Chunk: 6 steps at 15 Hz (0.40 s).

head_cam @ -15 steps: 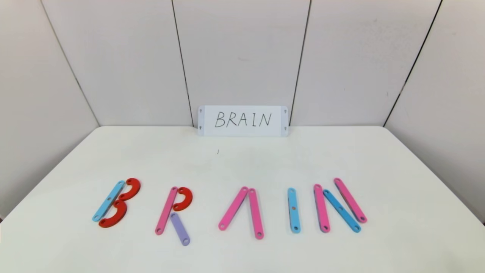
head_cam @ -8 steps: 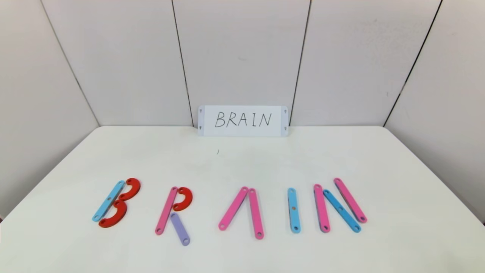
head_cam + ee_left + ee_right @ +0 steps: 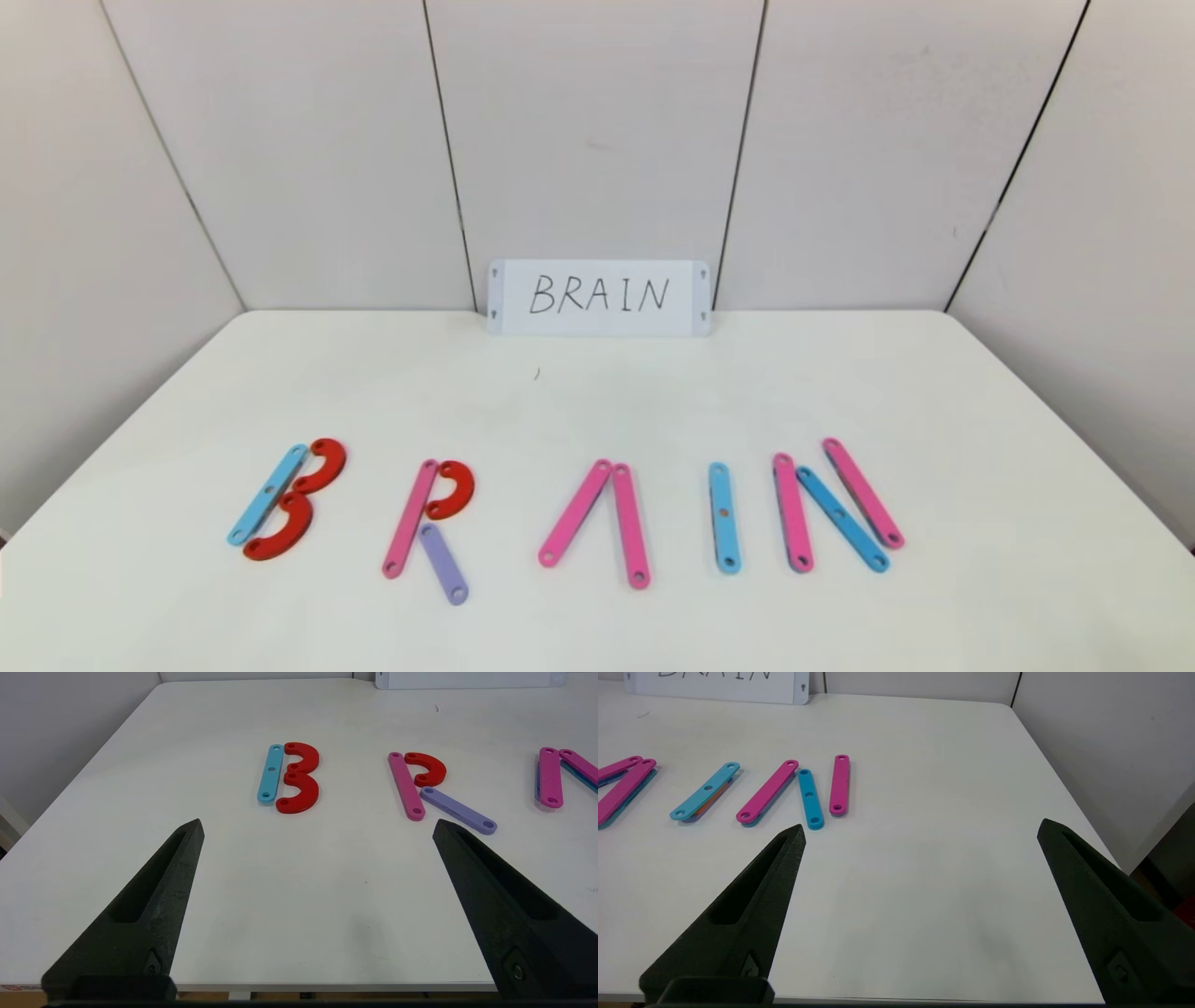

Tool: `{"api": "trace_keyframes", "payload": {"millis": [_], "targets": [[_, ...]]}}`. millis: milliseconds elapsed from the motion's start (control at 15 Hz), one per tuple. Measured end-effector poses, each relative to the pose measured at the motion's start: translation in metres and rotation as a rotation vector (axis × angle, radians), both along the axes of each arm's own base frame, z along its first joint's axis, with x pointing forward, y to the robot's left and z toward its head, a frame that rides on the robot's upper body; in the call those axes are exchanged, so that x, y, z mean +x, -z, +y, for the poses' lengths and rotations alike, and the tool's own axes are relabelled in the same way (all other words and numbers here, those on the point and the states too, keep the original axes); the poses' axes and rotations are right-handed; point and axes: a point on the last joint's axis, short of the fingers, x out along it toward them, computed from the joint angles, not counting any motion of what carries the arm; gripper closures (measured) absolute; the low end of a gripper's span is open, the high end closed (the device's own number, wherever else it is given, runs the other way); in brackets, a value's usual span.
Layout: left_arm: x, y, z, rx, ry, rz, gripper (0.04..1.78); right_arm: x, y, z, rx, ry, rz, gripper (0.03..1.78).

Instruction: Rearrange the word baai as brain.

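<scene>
The word lies in a row across the near half of the table. A blue strip with two red curves forms B. A pink strip, a red curve and a purple strip form R. Two pink strips lean together as A. A single blue strip is I. Two pink strips and a blue diagonal make N. My left gripper hangs open over the near edge, short of B and R. My right gripper hangs open near N, holding nothing. Neither arm shows in the head view.
A white card with handwritten BRAIN leans against the back wall. Grey wall panels close in the table at the back and both sides. The table's right edge runs close beside my right gripper.
</scene>
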Motion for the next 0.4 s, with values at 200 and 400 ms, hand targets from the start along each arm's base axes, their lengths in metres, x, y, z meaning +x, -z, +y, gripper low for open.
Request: {"api": "trace_keyframes", "payload": {"millis": [200, 400], "targets": [[0.0, 0.0, 0.0, 0.0, 0.0, 0.0, 0.09, -0.0001, -0.0003, 0.0, 0.003, 0.0, 0.0, 0.07], [0.0, 0.0, 0.0, 0.0, 0.0, 0.0, 0.09, -0.0001, -0.0003, 0.0, 0.005, -0.001, -0.001, 0.07]]}}
